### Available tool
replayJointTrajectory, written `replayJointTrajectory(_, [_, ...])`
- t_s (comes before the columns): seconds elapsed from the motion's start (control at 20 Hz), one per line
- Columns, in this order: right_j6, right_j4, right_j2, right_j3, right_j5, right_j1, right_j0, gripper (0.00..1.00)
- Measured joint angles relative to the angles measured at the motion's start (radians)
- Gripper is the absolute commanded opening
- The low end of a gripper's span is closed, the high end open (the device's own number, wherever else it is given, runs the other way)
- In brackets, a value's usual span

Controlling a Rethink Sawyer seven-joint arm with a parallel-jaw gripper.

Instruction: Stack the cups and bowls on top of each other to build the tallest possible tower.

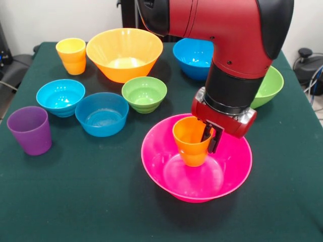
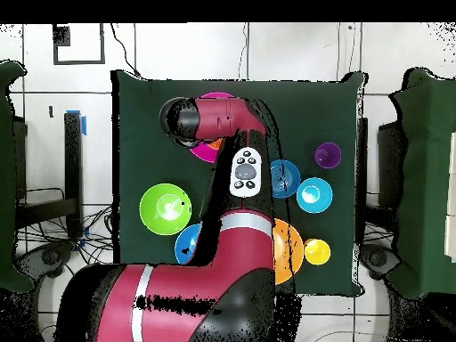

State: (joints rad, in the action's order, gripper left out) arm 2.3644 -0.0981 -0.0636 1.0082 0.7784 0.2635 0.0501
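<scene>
Centrally toward the table's (image 1: 60,212) near edge, the large pink bowl (image 1: 166,179) sits mouth-up as the tower's base; the overhead view shows only a sliver of it beside the arm (image 2: 223,116). Along the far edge stand the large orange bowl (image 1: 123,53), the medium blue bowl (image 1: 192,58) and, partly hidden behind the arm, the medium green bowl (image 1: 270,85). Toward the left edge lie a blue bowl (image 1: 102,114), a cyan bowl (image 1: 60,97) and a small green bowl (image 1: 144,94), with the purple cup (image 1: 30,130) nearest that edge and the yellow cup (image 1: 72,55) at the far left corner. The orange cup (image 1: 191,141) is upright inside the pink bowl, long axis vertical, mouth up, near or on the bowl's floor. The gripper (image 1: 208,137) pinches its rim wall, one finger inside and one outside. Judged from appearance, the ware is light, stiff and glossy, hence slippery; the rim is the sensible hold.
</scene>
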Motion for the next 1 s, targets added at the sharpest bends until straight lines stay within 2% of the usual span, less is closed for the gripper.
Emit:
replayJointTrajectory(0.5, [0.000, 0.003, 0.001, -0.023, 0.000, -0.004, 0.000, 0.00])
replayJointTrajectory(1.0, [0.000, 0.005, 0.003, -0.144, 0.000, -0.051, 0.001, 0.00])
